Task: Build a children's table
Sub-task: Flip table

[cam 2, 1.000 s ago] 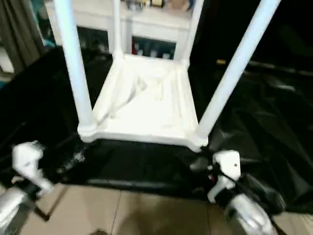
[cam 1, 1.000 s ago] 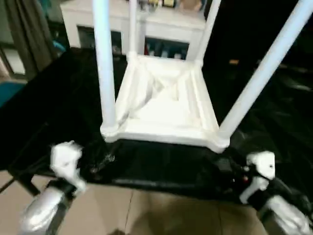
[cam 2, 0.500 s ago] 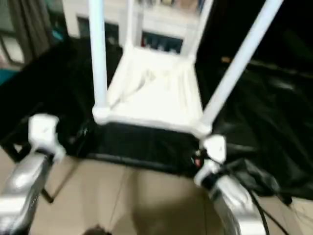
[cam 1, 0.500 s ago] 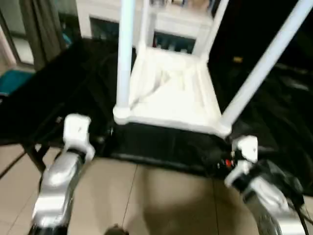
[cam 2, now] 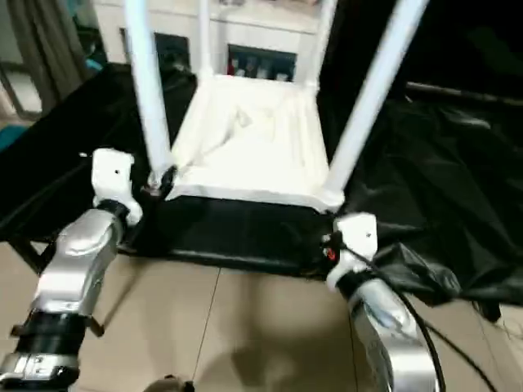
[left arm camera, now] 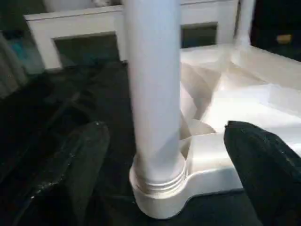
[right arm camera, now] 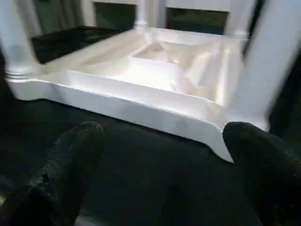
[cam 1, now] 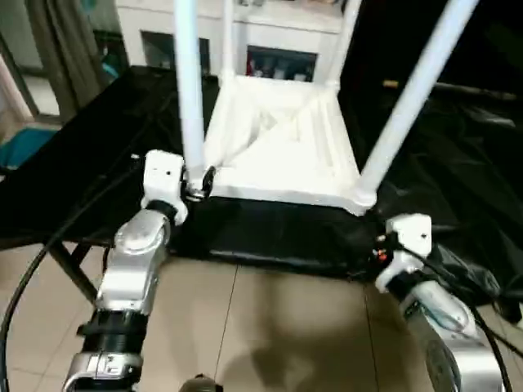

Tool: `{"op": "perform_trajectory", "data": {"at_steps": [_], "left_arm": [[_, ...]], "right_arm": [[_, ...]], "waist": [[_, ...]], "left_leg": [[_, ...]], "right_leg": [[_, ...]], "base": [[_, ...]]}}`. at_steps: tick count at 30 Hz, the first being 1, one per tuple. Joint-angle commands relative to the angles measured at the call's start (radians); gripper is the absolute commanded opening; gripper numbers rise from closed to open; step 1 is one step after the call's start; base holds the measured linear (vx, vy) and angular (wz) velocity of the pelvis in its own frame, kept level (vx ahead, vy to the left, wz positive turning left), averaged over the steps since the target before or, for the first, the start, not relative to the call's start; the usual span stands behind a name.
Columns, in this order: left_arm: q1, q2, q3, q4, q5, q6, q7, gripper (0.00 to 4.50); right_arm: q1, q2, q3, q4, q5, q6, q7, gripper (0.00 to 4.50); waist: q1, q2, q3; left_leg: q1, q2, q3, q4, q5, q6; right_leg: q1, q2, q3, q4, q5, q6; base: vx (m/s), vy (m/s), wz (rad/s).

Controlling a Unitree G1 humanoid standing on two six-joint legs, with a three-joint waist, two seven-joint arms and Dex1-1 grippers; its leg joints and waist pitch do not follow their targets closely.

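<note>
We see the children's table (cam 1: 282, 151) lying upside down on the black-draped tabletop (cam 1: 106, 155), near its front edge, w/ all four legs already standing up out of the corner sockets. Flipped that way prob. because the sockets face up, so legs can be pushed down into them.

Left side first: our left gripper (left arm camera: 157, 155) sits at the near-left leg (cam 1: 189, 90), right down at its base. Wrist view shows the two black fingers (left arm camera: 80, 160) spread wide, one on each side of the leg, not touching it – so released, nothing held. The leg is seated in its socket (left arm camera: 162, 193) w/ a ribbed collar at the joint. We judge the gripper stays low there because the socket is where a leg gets pressed or checked.

Middle: the ribbed underside faces up; a white cabinet (cam 1: 245, 37) stands behind.

Right side: our right gripper (right arm camera: 160, 165) hangs just short of the tabletop's front edge, near the near-right leg (cam 1: 409, 90) but apart from it. Its fingers (right arm camera: 70, 160) are also wide apart, empty, aimed at the table's near rim.

Assembly looks about done; what's left is prob. firming the legs and turning the thing upright.
</note>
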Motion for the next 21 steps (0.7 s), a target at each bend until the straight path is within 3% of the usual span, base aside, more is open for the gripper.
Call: {"op": "perform_trajectory", "data": {"at_steps": [1, 2, 3, 4, 6, 7, 8, 9, 10, 11, 12, 13, 14, 15, 16, 17, 18, 19, 20, 21], "left_arm": [[0.037, -0.016, 0.014, -0.055, -0.007, -0.034, 0.015, 4.45], [0.079, -0.024, 0.017, -0.104, -0.022, -0.046, 0.001, 4.45], [0.092, -0.023, 0.013, -0.116, -0.019, -0.054, -0.002, 4.45], [0.109, -0.021, 0.008, -0.133, -0.02, -0.066, -0.012, 4.45], [0.115, -0.023, 0.006, -0.14, -0.026, -0.063, -0.018, 4.45], [0.116, -0.023, 0.003, -0.149, -0.024, -0.059, -0.005, 4.45], [0.116, -0.023, 0.003, -0.149, -0.024, -0.059, -0.005, 4.45], [0.118, -0.023, 0.002, -0.155, -0.023, -0.054, 0.001, 4.45], [0.132, -0.021, 0.006, -0.174, -0.02, -0.048, 0.01, 4.45], [0.139, -0.021, 0.009, -0.185, -0.02, -0.043, 0.012, 4.45], [0.163, -0.02, 0.018, -0.214, -0.017, -0.033, 0.02, 4.45], [0.163, -0.02, 0.018, -0.214, -0.017, -0.033, 0.02, 4.45], [0.173, -0.019, 0.022, -0.226, -0.015, -0.032, 0.024, 4.45], [0.183, -0.018, 0.024, -0.236, -0.011, -0.029, 0.029, 4.45], [0.209, -0.021, 0.036, -0.258, -0.009, -0.039, 0.046, 4.45], [0.224, -0.022, 0.041, -0.272, -0.007, -0.038, 0.053, 4.45], [0.268, -0.026, 0.049, -0.315, -0.016, -0.04, 0.051, 4.45], [0.268, -0.026, 0.049, -0.315, -0.016, -0.04, 0.051, 4.45], [0.314, -0.03, 0.051, -0.358, -0.031, -0.045, 0.039, 4.45], [0.354, -0.035, 0.051, -0.396, -0.05, -0.051, 0.024, 4.45]], "right_arm": [[-0.007, 0.003, -0.021, 0.009, -0.01, 0.001, -0.028, 4.5], [-0.006, 0.004, -0.017, 0.014, -0.009, 0.005, -0.027, 4.5], [-0.006, 0.005, -0.013, 0.016, -0.007, 0.004, -0.02, 4.5], [-0.006, 0.008, -0.004, 0.018, -0.006, 0.004, -0.01, 4.5], [-0.008, 0.009, 0.001, 0.02, -0.008, 0.004, -0.009, 4.5], [-0.019, 0.01, 0.011, 0.031, -0.014, 0.002, -0.009, 4.5], [-0.019, 0.01, 0.011, 0.031, -0.014, 0.002, -0.009, 4.5], [-0.024, 0.01, 0.015, 0.036, -0.016, -0.001, -0.007, 4.5], [-0.034, 0.005, 0.023, 0.043, -0.022, -0.008, -0.001, 4.5], [-0.037, 0.003, 0.025, 0.045, -0.022, -0.012, 0.003, 4.5], [-0.042, -0.001, 0.029, 0.049, -0.016, -0.018, 0.019, 4.5], [-0.042, -0.001, 0.029, 0.049, -0.016, -0.018, 0.019, 4.5], [-0.042, -0.002, 0.03, 0.049, -0.011, -0.019, 0.028, 4.5], [-0.041, -0.003, 0.032, 0.048, -0.008, -0.021, 0.035, 4.5], [-0.036, -0.013, 0.043, 0.046, -0.012, -0.025, 0.05, 4.5], [-0.033, -0.017, 0.049, 0.044, -0.009, -0.027, 0.062, 4.5], [-0.022, -0.024, 0.058, 0.036, 0.002, -0.029, 0.086, 4.5], [-0.022, -0.024, 0.058, 0.036, 0.002, -0.029, 0.086, 4.5], [-0.01, -0.03, 0.064, 0.025, 0.02, -0.024, 0.115, 4.5], [0.0, -0.036, 0.067, 0.015, 0.035, -0.02, 0.137, 4.5]], "waist": [[0.0, 0.001, -0.05], [-0.003, -0.005, -0.051], [-0.005, 0.0, -0.049], [-0.011, -0.002, -0.055], [-0.009, -0.006, -0.054], [-0.014, -0.001, -0.049], [-0.02, 0.001, -0.042], [-0.027, 0.005, -0.03], [-0.011, 0.021, -0.034], [-0.006, 0.026, -0.035], [-0.02, 0.009, -0.035], [-0.024, -0.012, -0.034], [-0.018, -0.031, -0.032], [-0.009, -0.05, -0.04], [0.012, -0.065, -0.064], [0.03, -0.055, -0.069], [0.031, -0.031, -0.075], [0.02, -0.017, -0.079], [-0.002, 0.02, -0.08], [-0.011, 0.02, -0.113]], "left_leg": [[0.004, 0.089, -0.033, -0.108, -0.267, -0.014], [0.011, 0.092, -0.028, -0.107, -0.296, -0.012], [0.015, 0.091, -0.025, -0.106, -0.334, -0.014], [0.047, 0.099, -0.002, -0.092, -0.346, -0.043], [0.081, 0.094, 0.022, -0.087, -0.443, -0.076], [0.147, 0.097, 0.044, -0.074, -0.547, -0.095], [0.162, 0.104, 0.044, -0.082, -0.607, -0.093], [0.167, 0.155, 0.036, -0.135, -0.815, -0.087], [0.043, 0.145, 0.011, -0.221, -0.923, -0.046], [0.044, 0.145, 0.024, -0.232, -0.96, -0.032], [0.075, 0.139, 0.027, -0.213, -0.949, -0.007], [0.091, 0.115, 0.033, -0.173, -0.899, -0.005], [0.102, 0.047, 0.06, -0.027, -0.605, 0.013], [0.069, 0.041, 0.056, 0.026, -0.407, 0.056], [-0.034, 0.039, 0.016, 0.092, -0.168, 0.098], [-0.061, 0.041, -0.008, 0.075, -0.062, 0.118], [-0.054, 0.056, -0.011, 0.019, 0.075, 0.125], [-0.033, 0.07, -0.006, -0.025, 0.179, 0.133], [0.021, 0.101, -0.042, -0.048, 0.324, 0.187], [0.114, 0.147, -0.108, 0.015, 0.733, 0.299]], "right_leg": [[0.02, -0.09, 0.046, -0.082, -0.356, -0.131], [0.013, -0.088, 0.044, -0.085, -0.387, -0.133], [0.005, -0.084, 0.047, -0.087, -0.412, -0.127], [-0.02, -0.07, 0.067, -0.102, -0.43, -0.107], [-0.037, -0.044, 0.063, -0.106, -0.501, -0.074], [-0.071, 0.001, 0.042, -0.113, -0.517, -0.068], [-0.076, 0.017, 0.028, -0.107, -0.501, -0.069], [-0.064, 0.027, -0.025, -0.043, -0.435, -0.057], [0.074, 0.005, -0.04, 0.059, -0.311, -0.026], [0.078, 0.003, -0.038, 0.089, -0.258, -0.029], [0.067, -0.017, -0.012, 0.068, -0.277, -0.028], [0.05, -0.027, 0.005, 0.001, -0.436, -0.024], [0.016, -0.101, 0.031, -0.148, -0.916, 0.027], [0.052, -0.151, 0.076, -0.173, -1.022, 0.029], [0.154, -0.196, 0.12, -0.148, -0.99, -0.007], [0.159, -0.168, 0.128, -0.123, -0.704, -0.101], [0.143, -0.112, 0.071, -0.087, -0.373, -0.188], [0.116, -0.067, 0.025, -0.057, -0.215, -0.205], [0.051, 0.005, -0.009, 0.017, 0.053, -0.173], [-0.039, 0.004, 0.014, 0.079, 0.24, -0.121]], "base": [[0.0, 0.0, 0.0], [0.0, 0.0, 0.0], [0.0, 0.0, 0.0], [0.0, 0.0, 0.0], [0.014, -0.004, -0.1], [0.054, 0.003, -0.46], [0.054, 0.003, -0.46], [0.056, 0.023, -0.78], [-0.008, 0.036, -0.73], [-0.008, 0.036, -0.73], [0.026, -0.014, -0.37], [0.13, -0.098, -0.18], [0.13, -0.098, -0.18], [0.161, -0.1, -0.25], [0.197, -0.058, -0.19], [0.279, -0.079, -0.12], [0.187, -0.046, 0.02], [0.197, -0.006, 0.12], [0.115, 0.015, 0.05], [0.277, 0.002, 0.03]]}}
